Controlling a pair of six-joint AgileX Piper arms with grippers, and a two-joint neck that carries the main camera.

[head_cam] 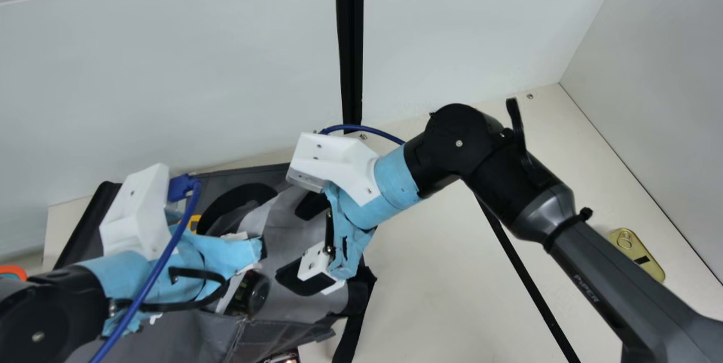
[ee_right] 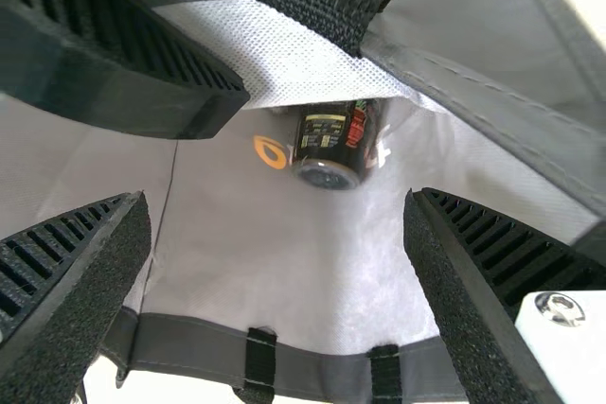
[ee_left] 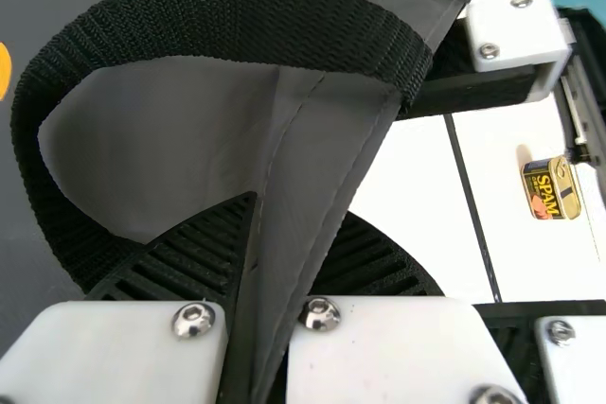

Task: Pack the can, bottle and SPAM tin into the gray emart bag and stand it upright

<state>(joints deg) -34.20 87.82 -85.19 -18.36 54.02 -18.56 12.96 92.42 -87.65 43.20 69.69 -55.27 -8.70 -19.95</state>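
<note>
The gray bag [head_cam: 217, 332] lies on the table, its pale lining showing. My left gripper [head_cam: 223, 264] is over its mouth; in the left wrist view that gripper [ee_left: 301, 210] is shut on gray bag fabric [ee_left: 322, 153] below a black handle. My right gripper [head_cam: 299, 244] stands open over the lining; in the right wrist view its own gripper [ee_right: 275, 234] has parted fingers and nothing gripped. A dark cylinder [head_cam: 251, 292], can or bottle, lies inside the bag, partly under a flap in the right wrist view. The SPAM tin [head_cam: 638, 253] lies outside, far right.
A black finger of the left gripper reaches close in at the right wrist view's upper left. A dark item [head_cam: 281, 357] lies by the bag at the main view's bottom edge. Pale walls stand behind and right; a black strip [head_cam: 525, 281] crosses the table.
</note>
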